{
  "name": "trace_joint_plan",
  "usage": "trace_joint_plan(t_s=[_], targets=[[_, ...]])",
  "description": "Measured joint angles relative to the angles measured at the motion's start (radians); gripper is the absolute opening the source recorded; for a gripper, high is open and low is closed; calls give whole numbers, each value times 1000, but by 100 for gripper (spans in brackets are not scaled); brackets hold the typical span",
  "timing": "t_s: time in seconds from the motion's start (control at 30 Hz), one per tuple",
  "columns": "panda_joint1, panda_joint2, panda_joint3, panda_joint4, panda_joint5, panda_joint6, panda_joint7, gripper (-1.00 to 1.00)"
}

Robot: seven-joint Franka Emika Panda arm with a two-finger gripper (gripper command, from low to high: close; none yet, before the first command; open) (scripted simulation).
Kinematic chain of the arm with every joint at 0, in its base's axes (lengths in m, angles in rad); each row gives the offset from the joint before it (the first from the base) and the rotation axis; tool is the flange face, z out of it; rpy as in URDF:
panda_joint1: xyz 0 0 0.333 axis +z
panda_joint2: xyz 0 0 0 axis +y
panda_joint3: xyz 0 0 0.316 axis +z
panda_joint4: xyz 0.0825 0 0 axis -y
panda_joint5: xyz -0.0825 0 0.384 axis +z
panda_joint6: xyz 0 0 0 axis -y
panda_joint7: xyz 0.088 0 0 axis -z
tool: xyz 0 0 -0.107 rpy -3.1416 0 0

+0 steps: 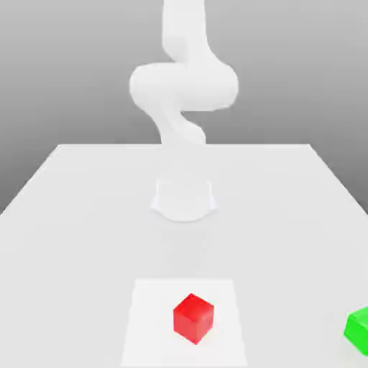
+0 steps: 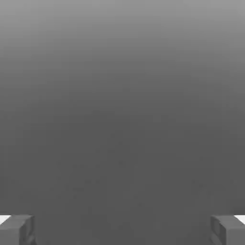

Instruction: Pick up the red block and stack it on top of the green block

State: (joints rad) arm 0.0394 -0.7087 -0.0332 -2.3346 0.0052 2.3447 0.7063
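My gripper (image 2: 122, 229) stands wide and empty; the small red cube (image 1: 193, 318) sits on the white tabletop (image 1: 72, 215) well apart from the green cube (image 1: 358, 329) at the exterior view's right edge; a misaligned descent could knock it askew.

Even, diffuse light fills the exterior view, with no hard shadows or glare. The white arm (image 1: 183, 86) looks washed out and soft-edged against the grey gradient backdrop, nearly merging with the pale table (image 1: 72, 215). A paler rectangle lies under the red block (image 1: 193, 318), whose faces shade only slightly. The hand view is dim: a smooth grey gradient, darker low down, with faint banding.
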Motion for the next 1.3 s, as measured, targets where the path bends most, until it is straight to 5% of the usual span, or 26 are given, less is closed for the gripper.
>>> trace_joint_plan(t_s=[0.47, 0.9, 0.93, 1.3], targets=[[167, 515, -136, -194, 61, 251, -549, 0], [139, 981, -81, -281, 113, 542, -885, 0], [129, 1009, -70, -277, 125, 565, -893, -100], [149, 889, -102, -296, 66, 464, -850, -100]])
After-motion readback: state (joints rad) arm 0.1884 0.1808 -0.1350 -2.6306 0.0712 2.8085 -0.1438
